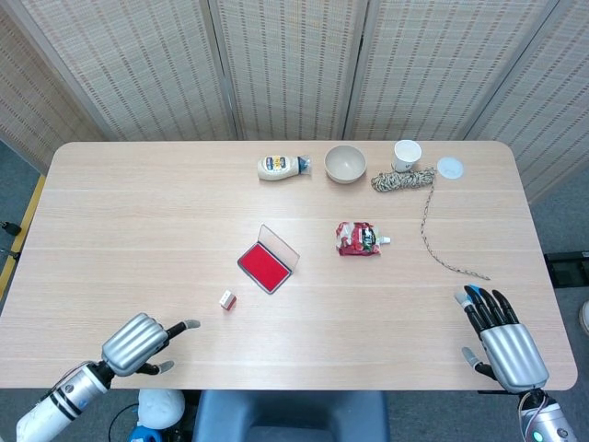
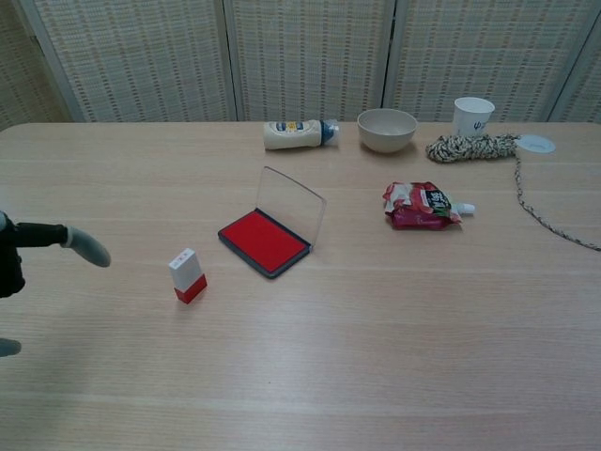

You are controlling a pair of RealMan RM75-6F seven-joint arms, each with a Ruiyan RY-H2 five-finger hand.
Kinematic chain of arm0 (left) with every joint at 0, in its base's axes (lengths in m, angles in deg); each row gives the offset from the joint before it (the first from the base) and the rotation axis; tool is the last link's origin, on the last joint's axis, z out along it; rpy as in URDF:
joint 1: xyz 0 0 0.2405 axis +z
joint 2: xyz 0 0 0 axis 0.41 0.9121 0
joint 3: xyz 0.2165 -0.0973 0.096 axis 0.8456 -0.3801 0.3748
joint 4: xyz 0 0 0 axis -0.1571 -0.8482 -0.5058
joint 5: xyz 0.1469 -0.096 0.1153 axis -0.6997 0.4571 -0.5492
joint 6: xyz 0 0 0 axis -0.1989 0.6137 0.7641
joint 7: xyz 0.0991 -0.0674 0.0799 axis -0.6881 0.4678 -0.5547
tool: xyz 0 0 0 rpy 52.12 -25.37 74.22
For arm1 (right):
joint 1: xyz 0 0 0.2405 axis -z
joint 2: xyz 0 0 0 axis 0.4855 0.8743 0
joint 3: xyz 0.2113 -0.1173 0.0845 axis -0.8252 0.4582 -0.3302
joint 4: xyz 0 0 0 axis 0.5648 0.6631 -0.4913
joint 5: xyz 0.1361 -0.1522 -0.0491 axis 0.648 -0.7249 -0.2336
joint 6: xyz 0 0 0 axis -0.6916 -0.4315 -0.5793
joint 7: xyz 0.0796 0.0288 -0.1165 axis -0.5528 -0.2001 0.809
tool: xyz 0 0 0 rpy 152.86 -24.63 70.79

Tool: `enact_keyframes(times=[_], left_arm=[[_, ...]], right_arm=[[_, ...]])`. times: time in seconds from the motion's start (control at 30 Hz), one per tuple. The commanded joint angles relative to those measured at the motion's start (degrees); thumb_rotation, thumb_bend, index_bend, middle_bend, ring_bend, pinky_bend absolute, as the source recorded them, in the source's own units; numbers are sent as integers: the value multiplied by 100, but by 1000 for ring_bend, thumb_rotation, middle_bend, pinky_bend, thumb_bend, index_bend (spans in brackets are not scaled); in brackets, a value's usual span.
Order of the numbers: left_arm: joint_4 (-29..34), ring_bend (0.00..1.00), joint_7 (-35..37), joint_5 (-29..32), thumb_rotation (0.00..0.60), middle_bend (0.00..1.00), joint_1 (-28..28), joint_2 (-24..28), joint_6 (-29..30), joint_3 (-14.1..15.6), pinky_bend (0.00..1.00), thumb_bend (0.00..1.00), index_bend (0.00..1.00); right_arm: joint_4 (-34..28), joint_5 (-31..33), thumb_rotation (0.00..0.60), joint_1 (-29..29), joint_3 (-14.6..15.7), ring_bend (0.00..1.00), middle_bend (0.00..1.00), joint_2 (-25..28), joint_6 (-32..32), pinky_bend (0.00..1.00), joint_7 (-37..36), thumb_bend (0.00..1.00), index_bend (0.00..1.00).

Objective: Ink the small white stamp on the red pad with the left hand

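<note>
My left robot hand is spread, empty, at 8 o'clock from the stamp. Risk: a sideways brush topples it short of the ink pad.

Along the far edge of the desk lie a squeeze bottle on its side, a bowl, a white cup and a small lid. A coil of rope sits just before the cup, one end trailing toward the near right. A red pouch lies mid-desk
</note>
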Motion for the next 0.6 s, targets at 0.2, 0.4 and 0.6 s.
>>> enact_keyframes(times=[0.2,0.4,0.6], left_arm=[[304,925,-697,1439,600,1000,-1131,-289,-1685,-776,890,256,254],[502,925,-1478,2409,600,1000,-1509,-313,-2182,-1081,890,256,242],[439,925,-2317,3240,600,1000,-1780,-465,-2385,-1093,890,289,248]], right_arm=[[-7,84,600,-35,-21,0,0,32,71,0,-55,292,0],[-18,113,600,-72,-27,0,0,102,115,0,-186,292,0],[-39,91,600,-45,-42,0,0,197,-6,0,-385,291,0]])
